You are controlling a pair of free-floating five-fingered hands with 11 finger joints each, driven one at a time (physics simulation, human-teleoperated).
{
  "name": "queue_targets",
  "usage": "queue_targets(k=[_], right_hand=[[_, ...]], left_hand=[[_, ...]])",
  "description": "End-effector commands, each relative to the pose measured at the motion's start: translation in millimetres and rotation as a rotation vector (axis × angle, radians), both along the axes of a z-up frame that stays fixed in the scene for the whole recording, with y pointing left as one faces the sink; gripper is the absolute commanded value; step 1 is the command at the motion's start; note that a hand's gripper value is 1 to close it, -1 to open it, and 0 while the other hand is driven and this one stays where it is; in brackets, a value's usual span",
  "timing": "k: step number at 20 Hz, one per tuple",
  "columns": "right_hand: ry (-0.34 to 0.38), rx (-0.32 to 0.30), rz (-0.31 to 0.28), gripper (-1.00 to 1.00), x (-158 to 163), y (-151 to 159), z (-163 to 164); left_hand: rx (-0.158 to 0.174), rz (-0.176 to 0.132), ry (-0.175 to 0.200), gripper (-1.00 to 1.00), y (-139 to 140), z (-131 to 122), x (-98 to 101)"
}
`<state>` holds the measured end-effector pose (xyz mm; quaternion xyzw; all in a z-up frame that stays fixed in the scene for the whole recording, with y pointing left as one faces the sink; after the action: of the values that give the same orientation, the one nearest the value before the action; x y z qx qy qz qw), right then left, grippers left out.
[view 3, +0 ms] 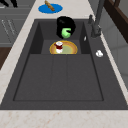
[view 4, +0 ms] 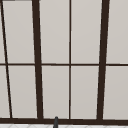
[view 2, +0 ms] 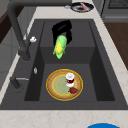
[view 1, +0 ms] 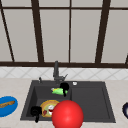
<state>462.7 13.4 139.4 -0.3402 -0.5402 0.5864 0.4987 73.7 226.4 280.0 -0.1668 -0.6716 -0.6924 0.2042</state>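
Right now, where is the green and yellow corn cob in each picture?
Front view: green and yellow corn cob at the basin's back, held by the right hand.
Left side view: upper middle.
Right side view: top middle.
Upper view: a window.
Shared landmark: the round yellow-rimmed plate close by.

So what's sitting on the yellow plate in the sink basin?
On the yellow plate stand a small red-and-white cup and a red piece of food beside it. In the front view a big red ball covers part of the plate.
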Motion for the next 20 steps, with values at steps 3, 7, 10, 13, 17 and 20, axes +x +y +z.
queue_targets(k=[3, 7, 10, 13, 17, 20], right_hand=[[-0.025, -0.001, -0.039, 1.0, -10.6, -26.5, 23.1], [-0.031, -0.005, -0.032, 1.0, -17.7, -44.3, 38.9], [-0.027, -0.008, -0.032, 1.0, -26.0, -61.9, 50.8], [-0.022, -0.011, -0.033, 1.0, -33.8, -76.8, 63.5], [-0.016, -0.017, -0.036, 1.0, -42.8, -98.5, 79.5], [-0.006, -0.021, -0.032, 1.0, -48.7, -115.5, 87.6]], left_hand=[[0.0, 0.0, 0.0, 0.0, 0.0, 0.0, 0.0], [0.0, 0.0, 0.0, 0.0, 0.0, 0.0, 0.0], [0.0, 0.0, 0.0, 0.0, 0.0, 0.0, 0.0], [0.0, 0.0, 0.0, 0.0, 0.0, 0.0, 0.0], [0.0, 0.0, 0.0, 0.0, 0.0, 0.0, 0.0], [0.0, 0.0, 0.0, 0.0, 0.0, 0.0, 0.0]])
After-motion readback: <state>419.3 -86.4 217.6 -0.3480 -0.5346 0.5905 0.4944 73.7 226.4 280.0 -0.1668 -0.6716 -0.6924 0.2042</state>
